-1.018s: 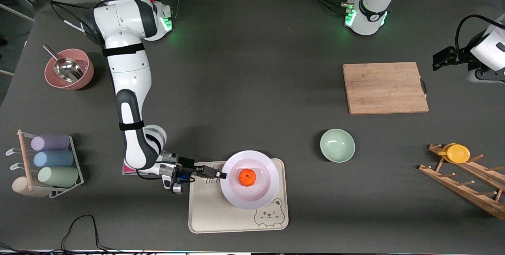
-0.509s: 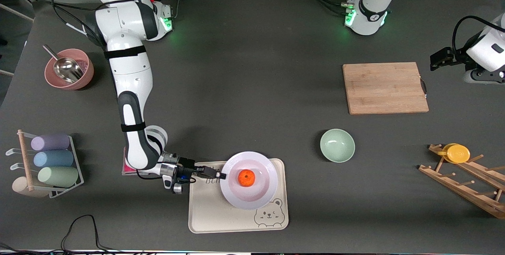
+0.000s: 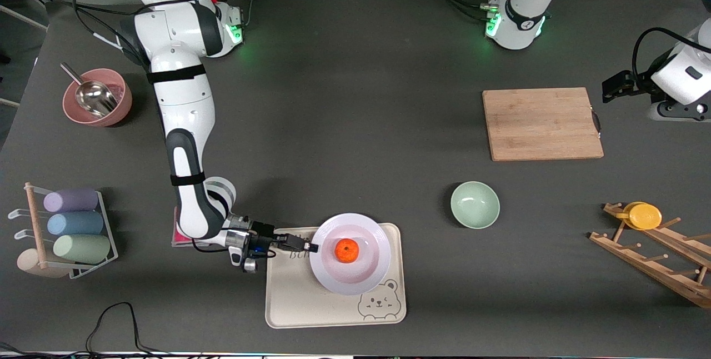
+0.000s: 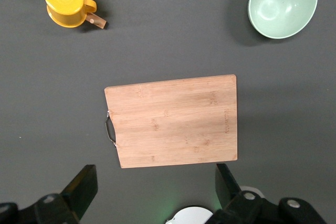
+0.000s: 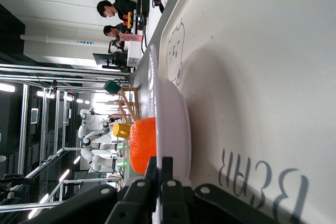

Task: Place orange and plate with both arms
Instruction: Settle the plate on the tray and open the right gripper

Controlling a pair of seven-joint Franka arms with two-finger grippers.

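While the plate sits on the tray, the right gripper has its rim pinched, so I judge the task near its end.

Landmark: cream tray point(image 3: 300, 309) with a bear drawing; all places below are given relative to it.

Plate: white plate point(image 3: 351, 253) lies on the tray, in the half toward the left arm's end, overlapping the tray's edge farthest from the front camera. The right wrist view shows its underside resting on the tray surface.

Orange: orange point(image 3: 348, 250) rests in the plate's shallow centre, apart from the rim.

Right gripper: right gripper point(image 3: 312, 247) is over the tray, its fingers clamped tight on the plate's rim at the side toward the right arm's end.

Left gripper: left gripper point(image 3: 611, 82) waits well apart from the tray, at the left arm's end of the table, beside the cutting board point(image 3: 542, 123); jaws spread wide, nothing between them.

Done (judged): orange on plate, plate on tray.

Left (judged): release of the rim and withdrawal of the right arm.

Risk (judged): a pull on the rim at release could slide the plate or roll the orange.
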